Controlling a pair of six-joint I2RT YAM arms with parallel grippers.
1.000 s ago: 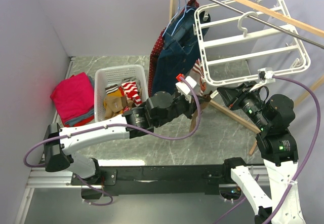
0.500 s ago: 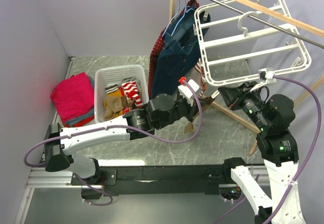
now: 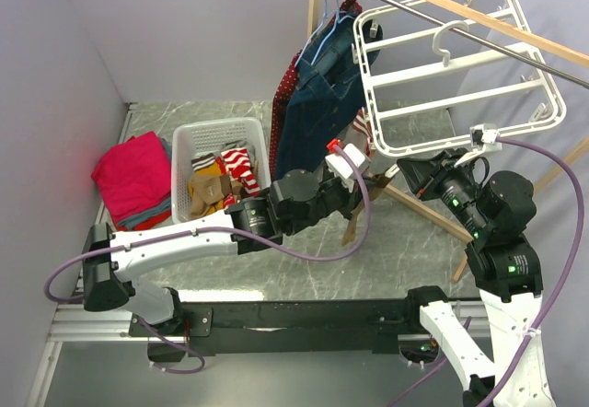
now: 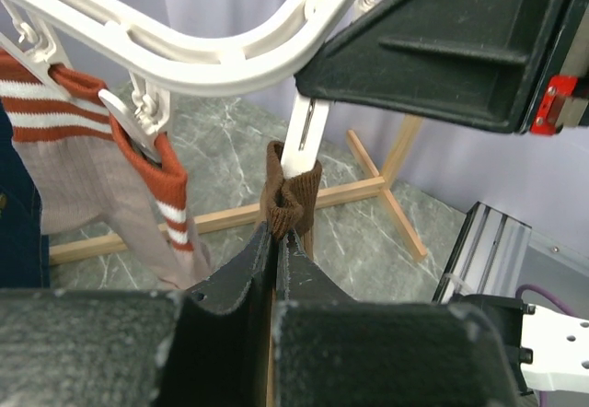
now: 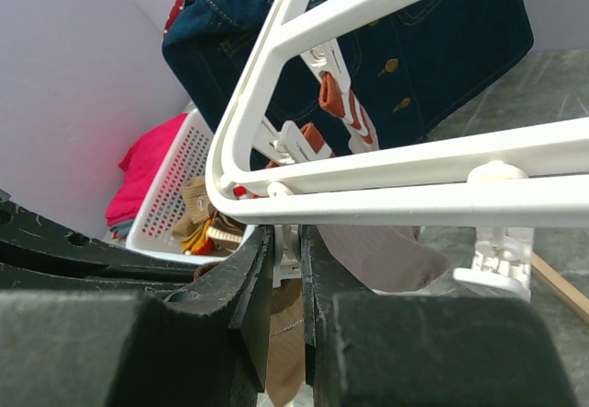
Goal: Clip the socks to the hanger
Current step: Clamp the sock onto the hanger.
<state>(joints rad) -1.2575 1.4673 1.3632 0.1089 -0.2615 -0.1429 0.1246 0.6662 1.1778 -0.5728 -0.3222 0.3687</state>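
The white hanger (image 3: 451, 66) hangs tilted from a metal rod. My left gripper (image 3: 364, 182) is shut on the cuff of a brown sock (image 4: 290, 195) and holds it up against a dangling white clip (image 4: 304, 135) at the frame's near corner. The sock's tail hangs below (image 3: 352, 227). My right gripper (image 5: 283, 260) is shut on that same clip (image 5: 287, 241), just under the frame's bar (image 5: 368, 200). It meets the left gripper from the right in the top view (image 3: 398, 169). A striped sock with a reddish-brown cuff (image 4: 138, 168) hangs from nearby clips.
A white basket (image 3: 221, 131) holding more socks stands left of the hanger. A folded pink cloth (image 3: 133, 177) lies at the far left. A navy garment (image 3: 317, 94) hangs behind the left arm. The wooden rack's foot bars (image 3: 433, 218) lie on the marble table under the grippers.
My left gripper has shifted slightly right with the brown sock, closer to the clip. The sock's tail has swung a little. The right arm has not moved.
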